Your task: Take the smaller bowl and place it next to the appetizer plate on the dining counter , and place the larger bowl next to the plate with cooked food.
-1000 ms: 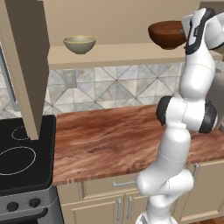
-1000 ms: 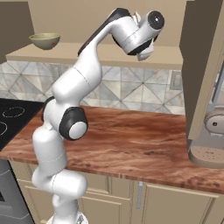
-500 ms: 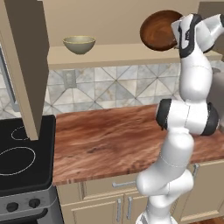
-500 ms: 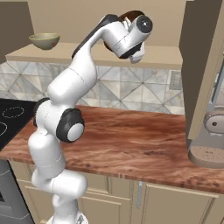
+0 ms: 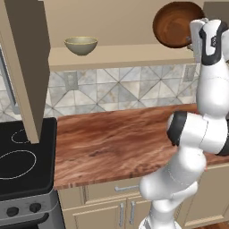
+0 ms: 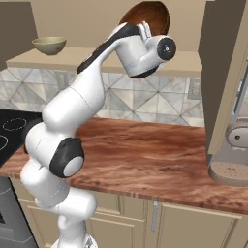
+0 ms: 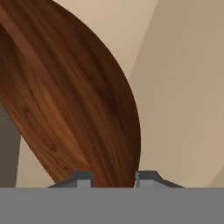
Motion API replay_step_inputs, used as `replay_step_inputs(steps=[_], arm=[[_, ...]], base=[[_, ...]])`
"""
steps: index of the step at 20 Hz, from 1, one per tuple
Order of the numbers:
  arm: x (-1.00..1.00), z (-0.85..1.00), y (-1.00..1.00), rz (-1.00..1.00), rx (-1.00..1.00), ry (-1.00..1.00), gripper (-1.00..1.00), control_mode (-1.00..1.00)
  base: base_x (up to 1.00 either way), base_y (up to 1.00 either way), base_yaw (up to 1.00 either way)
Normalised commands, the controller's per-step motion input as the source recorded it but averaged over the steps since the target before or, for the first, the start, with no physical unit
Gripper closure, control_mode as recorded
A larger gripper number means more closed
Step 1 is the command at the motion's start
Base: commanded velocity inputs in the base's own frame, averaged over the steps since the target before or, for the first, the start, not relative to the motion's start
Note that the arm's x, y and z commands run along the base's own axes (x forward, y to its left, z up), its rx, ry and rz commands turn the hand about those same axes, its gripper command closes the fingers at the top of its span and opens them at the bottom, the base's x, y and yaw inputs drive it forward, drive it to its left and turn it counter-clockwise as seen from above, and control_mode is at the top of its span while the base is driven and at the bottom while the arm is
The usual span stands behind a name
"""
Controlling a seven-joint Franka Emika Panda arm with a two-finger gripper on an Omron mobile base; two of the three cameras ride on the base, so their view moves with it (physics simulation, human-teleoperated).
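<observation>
Dark reddish-brown wood: the larger bowl point(image 5: 177, 23), wide and deep, is raised clear of the shelf point(image 5: 120, 55) and tipped on edge, its hollow facing the left base camera. In the right base view the larger bowl point(image 6: 151, 13) shows above and behind the white wrist, at the top of the frame. End effector point(image 7: 113, 178): clenched on the bowl's rim, the two dark fingertips point(image 7: 82, 179) standing on either side of the wooden wall, which sweeps up and to the left through the hand view. Smaller bowl point(image 5: 81, 45): beige-cream ceramic, thin rim, upright on the same shelf, well apart from the larger bowl and to its left; it sits at the left end of the shelf in the right base view point(image 6: 49, 45). Shelf: beige, running along the wall above a backsplash point(image 5: 120, 87) of grey geometric tiles. Counter point(image 5: 116, 143): glossy reddish-brown wood-grain top over beige cabinet fronts with metal handles. Stove point(image 5: 22, 161): black glass top with ring markings, at the counter's left end, knobs on its front. Wall cabinet point(image 5: 24, 67): brown-sided, hanging above the stove. At the counter's right end, in the right base view, stands a grey appliance point(image 6: 232, 155) under a tall brown cabinet edge.
</observation>
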Motion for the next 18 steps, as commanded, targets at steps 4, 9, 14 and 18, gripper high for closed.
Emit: replay_step_inputs(steps=[4, 9, 14, 18], arm=[[-1.0, 0.01, 0.0, -0.04, 0.16, -0.27, 1.0, -1.0], [-1.0, 0.0, 0.16, 0.0, 0.0, 0.0, 1.0, -1.0], [-1.0, 0.15, 0.09, 0.0, 0.0, 0.18, 1.0, -1.0], [-1.0, 0.15, 0.08, 0.02, 0.0, 0.48, 1.0, -1.0]], base=[[0.0, 0.0, 0.0], [0.0, 0.0, 0.0], [0.0, 0.0, 0.0], [0.0, 0.0, 0.0]])
